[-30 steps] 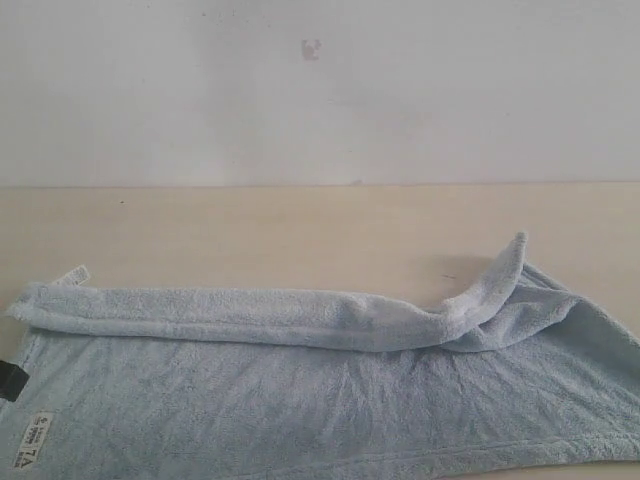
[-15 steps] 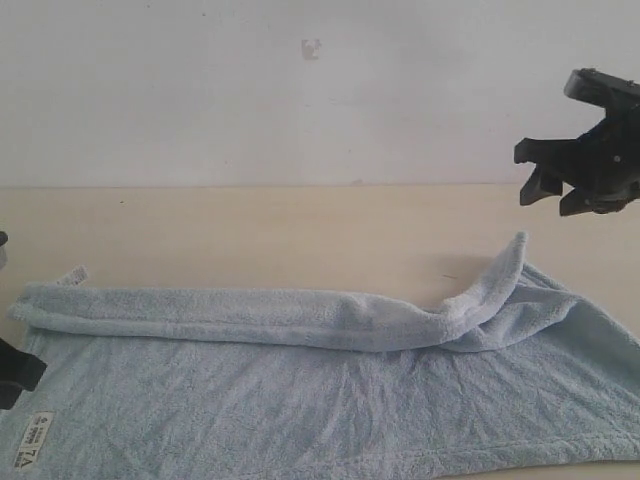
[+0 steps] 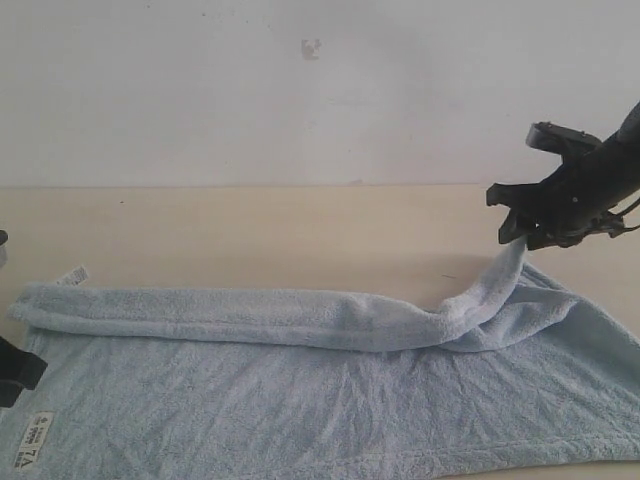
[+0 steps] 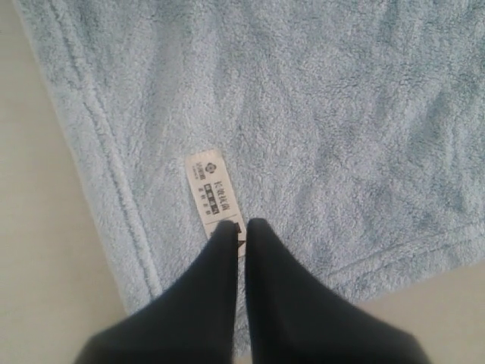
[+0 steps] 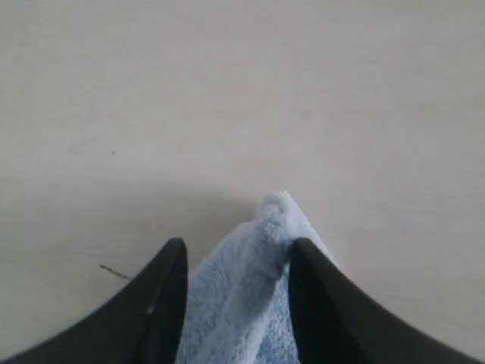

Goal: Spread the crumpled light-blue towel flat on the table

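Towel (image 3: 330,400) lies half-folded on the counter (image 3: 250,230). Your left claw (image 4: 239,224) is closed, tips above the corner label (image 4: 212,186). Your right claw (image 5: 231,246) stands open astride the raised corner, not yet clamped.

Towel along the near edge of the surface, an end effector at each end.

The towel (image 3: 330,400) lies on the surface (image 3: 250,230) along its near edge, with its far long side folded over toward the front. At the near left corner the left end effector (image 4: 241,225) hovers above the towel, tips over the label (image 4: 211,186). Toward the right edge a raised towel corner stands between the parted jaws of the right end effector (image 5: 237,246). Bare surface runs behind, up to the wall (image 3: 300,90).
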Tool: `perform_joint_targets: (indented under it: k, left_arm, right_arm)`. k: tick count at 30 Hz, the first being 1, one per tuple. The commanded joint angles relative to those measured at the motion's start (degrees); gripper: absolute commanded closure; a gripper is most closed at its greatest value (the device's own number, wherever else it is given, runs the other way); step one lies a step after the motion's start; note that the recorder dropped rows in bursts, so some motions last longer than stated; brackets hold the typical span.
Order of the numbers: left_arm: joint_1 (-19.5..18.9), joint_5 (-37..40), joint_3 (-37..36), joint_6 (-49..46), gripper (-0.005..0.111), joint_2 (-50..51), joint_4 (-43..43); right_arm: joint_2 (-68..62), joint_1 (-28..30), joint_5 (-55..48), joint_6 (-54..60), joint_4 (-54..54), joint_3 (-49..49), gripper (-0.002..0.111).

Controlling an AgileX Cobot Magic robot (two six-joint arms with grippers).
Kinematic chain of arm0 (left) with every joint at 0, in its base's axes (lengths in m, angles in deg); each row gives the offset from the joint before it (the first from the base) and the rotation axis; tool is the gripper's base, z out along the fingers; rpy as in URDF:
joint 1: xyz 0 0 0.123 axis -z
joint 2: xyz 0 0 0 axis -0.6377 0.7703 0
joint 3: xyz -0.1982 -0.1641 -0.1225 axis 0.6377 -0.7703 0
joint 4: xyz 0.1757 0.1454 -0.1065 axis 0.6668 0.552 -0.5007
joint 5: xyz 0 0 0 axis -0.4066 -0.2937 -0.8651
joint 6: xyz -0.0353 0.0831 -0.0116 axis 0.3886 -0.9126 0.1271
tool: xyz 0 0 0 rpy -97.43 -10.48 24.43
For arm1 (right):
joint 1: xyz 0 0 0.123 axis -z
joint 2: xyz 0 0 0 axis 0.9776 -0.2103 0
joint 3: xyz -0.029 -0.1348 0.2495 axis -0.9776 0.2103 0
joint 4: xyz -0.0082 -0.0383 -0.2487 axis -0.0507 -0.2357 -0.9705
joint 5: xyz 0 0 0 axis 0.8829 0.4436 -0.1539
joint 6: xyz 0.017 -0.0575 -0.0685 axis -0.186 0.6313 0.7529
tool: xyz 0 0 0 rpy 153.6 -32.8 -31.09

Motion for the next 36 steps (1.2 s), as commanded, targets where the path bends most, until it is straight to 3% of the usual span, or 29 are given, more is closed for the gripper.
perform_joint_targets:
  k: [1,5,8,21,30,36]
  left_arm:
    - [0.0,-0.1,0.2,-0.1,0.103,-0.4,-0.7]
    - [0.0,-0.1,0.2,-0.1,0.103,-0.4,-0.7]
    - [0.0,-0.1,0.2,-0.1,0.103,-0.4,-0.7]
    - [0.0,-0.1,0.2,-0.1,0.103,-0.4,-0.7]
    - [0.0,-0.1,0.2,-0.1,0.103,-1.6,-0.7]
    - [0.0,-0.1,0.2,-0.1,0.103,-3.2,-0.7]
  right_arm:
    - [-2.4,-0.7,-1.7,0.7,0.1,-1.6,0.073]
    - [-2.8,-0.7,-0.4,0.7,0.1,-1.7,0.081]
    - [-2.2,-0.7,2.4,0.7,-0.1,-1.7,0.108]
    - [9.2,-0.7,5.4,-0.9,-2.1,-1.7,0.108]
    - [12.6,0.8,-1.1,-24.9,-29.9,-1.7,0.108]
    - [14.4,3.6,-0.8,-25.6,-31.1,2.4,0.108]
